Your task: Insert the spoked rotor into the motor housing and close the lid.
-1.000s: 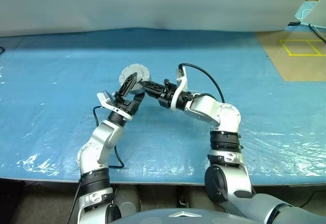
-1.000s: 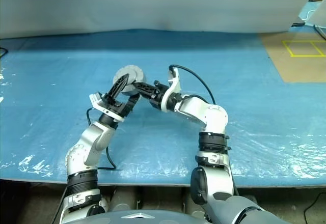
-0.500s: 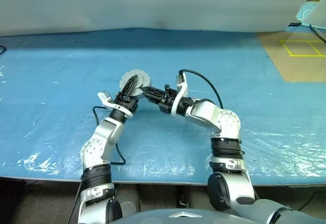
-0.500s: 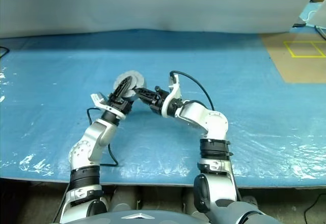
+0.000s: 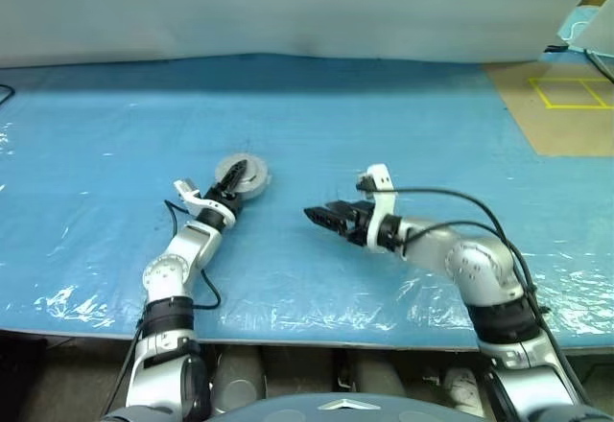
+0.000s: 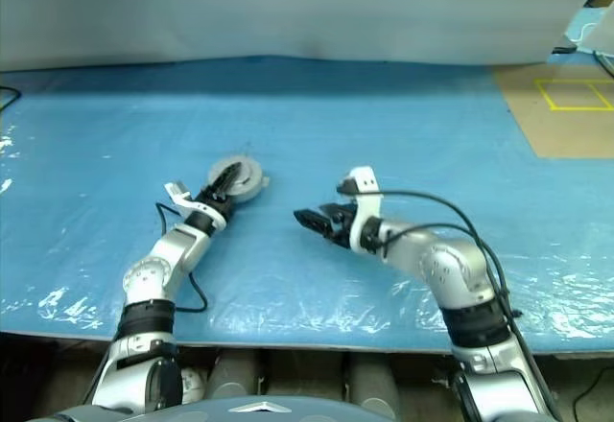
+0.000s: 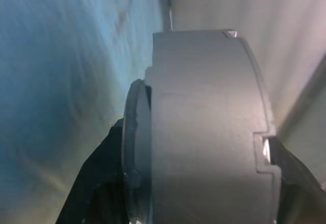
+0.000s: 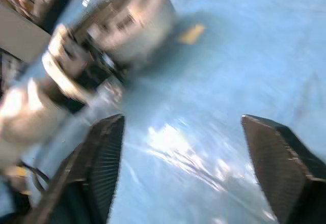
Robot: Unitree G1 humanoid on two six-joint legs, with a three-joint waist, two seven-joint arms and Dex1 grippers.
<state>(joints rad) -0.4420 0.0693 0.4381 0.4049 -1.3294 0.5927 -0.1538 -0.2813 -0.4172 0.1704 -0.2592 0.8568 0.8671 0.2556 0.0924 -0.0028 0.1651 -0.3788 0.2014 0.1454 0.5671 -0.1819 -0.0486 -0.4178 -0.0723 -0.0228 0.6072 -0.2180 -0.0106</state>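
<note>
Nearest the robot, the right pincer [image 5: 321,217] hangs just above the blue plastic sheet [image 5: 384,125] that covers the bench, pointing toward the robot's left. In the right wrist view its two ribbed black fingers [image 8: 104,155] stand wide apart with only the blue sheet between them; it holds nothing. It is well apart from the motor housing.

Farther out and to the left, the left pincer [image 5: 230,183] reaches forward along the sheet to the motor housing [image 5: 243,173], a round silver-grey puck held above the sheet. The black fingers [image 6: 220,185] lie across the near part of the puck and touch it. In the left wrist view the housing [image 7: 204,127] stands close up between dark finger shapes at either side, so the pincer is partly closed around it. The lid appears to lie shut on top, though the seam is too small to tell for certain. The spoked rotor cannot be made out.

Beyond the housing the blue sheet runs to a pale wall [image 5: 288,5]. At the far right lies a brown patch on the bench with yellow tape lines [image 5: 574,89].
</note>
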